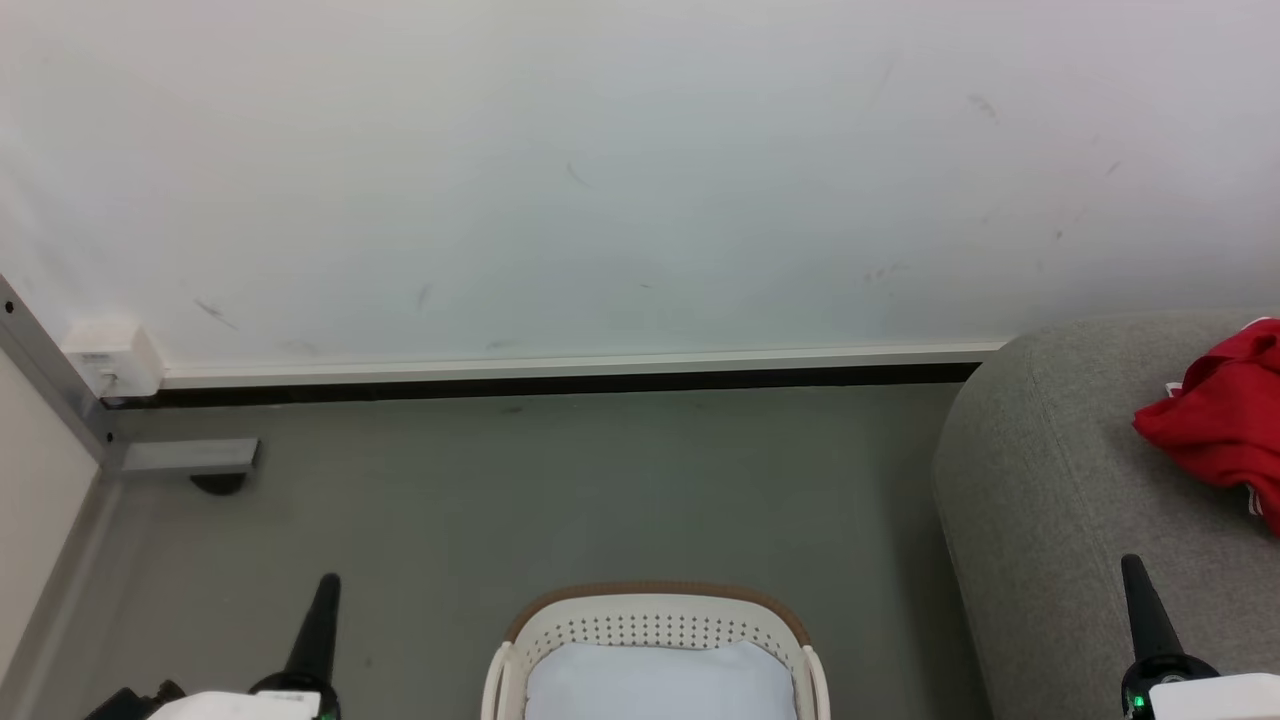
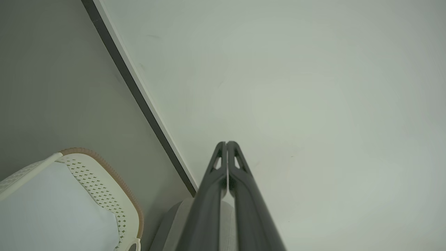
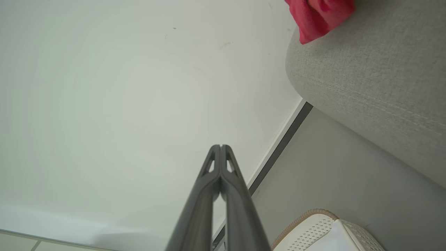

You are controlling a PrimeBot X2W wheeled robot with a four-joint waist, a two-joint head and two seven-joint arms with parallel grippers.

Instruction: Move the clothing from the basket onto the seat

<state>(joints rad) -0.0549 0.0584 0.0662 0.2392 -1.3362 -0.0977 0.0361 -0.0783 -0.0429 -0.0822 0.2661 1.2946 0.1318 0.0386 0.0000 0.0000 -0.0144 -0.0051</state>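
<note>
The cream basket (image 1: 655,628) with a brown rim stands on the floor at the bottom centre; inside it I see a pale white surface and no red fabric. Red clothing (image 1: 1225,420) with white trim lies bunched on the grey seat (image 1: 1040,500) at the right. My left gripper (image 1: 328,583) is shut at the lower left, left of the basket, holding nothing. My right gripper (image 1: 1132,565) is shut over the seat's front part, below the clothing and apart from it. The left wrist view has the basket (image 2: 104,184) at lower left and shut fingers (image 2: 226,143). The right wrist view has shut fingers (image 3: 220,147), the clothing (image 3: 318,15) and the seat (image 3: 376,80).
A white wall (image 1: 640,180) with a dark baseboard (image 1: 560,383) runs behind the grey floor (image 1: 600,490). A metal frame foot (image 1: 190,458) and a white wall box (image 1: 112,358) sit at the far left. Open floor lies between basket and wall.
</note>
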